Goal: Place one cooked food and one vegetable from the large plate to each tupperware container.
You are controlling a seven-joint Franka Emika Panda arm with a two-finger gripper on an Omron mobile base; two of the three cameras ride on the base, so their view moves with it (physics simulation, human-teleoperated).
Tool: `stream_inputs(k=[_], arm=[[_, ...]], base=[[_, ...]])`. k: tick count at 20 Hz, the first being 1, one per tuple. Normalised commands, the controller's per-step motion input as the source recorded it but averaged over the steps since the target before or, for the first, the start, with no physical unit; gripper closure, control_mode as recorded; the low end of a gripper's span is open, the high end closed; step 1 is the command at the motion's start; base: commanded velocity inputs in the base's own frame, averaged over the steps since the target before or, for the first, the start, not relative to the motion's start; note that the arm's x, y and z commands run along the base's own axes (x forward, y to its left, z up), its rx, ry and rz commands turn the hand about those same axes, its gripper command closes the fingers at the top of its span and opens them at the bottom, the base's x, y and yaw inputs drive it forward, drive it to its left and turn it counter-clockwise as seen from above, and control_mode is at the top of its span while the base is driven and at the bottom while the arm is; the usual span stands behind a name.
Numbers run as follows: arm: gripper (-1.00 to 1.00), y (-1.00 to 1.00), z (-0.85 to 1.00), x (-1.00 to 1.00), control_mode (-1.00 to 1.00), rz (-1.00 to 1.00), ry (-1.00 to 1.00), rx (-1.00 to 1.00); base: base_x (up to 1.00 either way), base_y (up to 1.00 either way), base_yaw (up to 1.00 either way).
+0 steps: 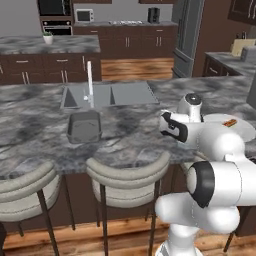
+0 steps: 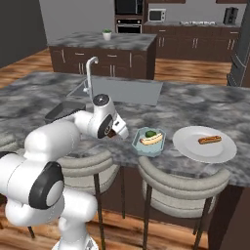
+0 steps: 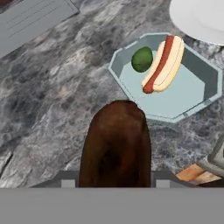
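Note:
My gripper is shut on a brown oval vegetable, held above the marble counter. In the right base view the gripper hangs between the two tubs, just left of the pale blue-green octagonal tupperware container. That container holds a sausage in a bun and a dark green vegetable. The grey rectangular container stands empty in front of the sink. The large white plate lies at the right with one orange-brown piece of cooked food on it.
A steel sink with a tall faucet sits behind the grey tub. Padded stools line the counter's near edge. My own white arm hides part of the counter in the left base view.

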Motion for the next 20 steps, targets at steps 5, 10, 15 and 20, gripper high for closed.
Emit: stream_inputs(k=[5,10,15,20], arm=[[1.0,0.0,0.0,0.0,1.0,0.0,0.0,0.0],[1.0,0.03,0.05,0.09,-1.0,0.01,0.0,0.0],[1.0,0.35,0.32,0.82,-1.0,0.06,0.07,0.0],[1.0,0.97,0.08,0.59,-1.0,0.14,0.16,-0.03]], base=[[0.81,0.36,0.1],[0.55,0.1,0.05],[0.0,0.0,0.0],[0.0,0.0,0.0]])
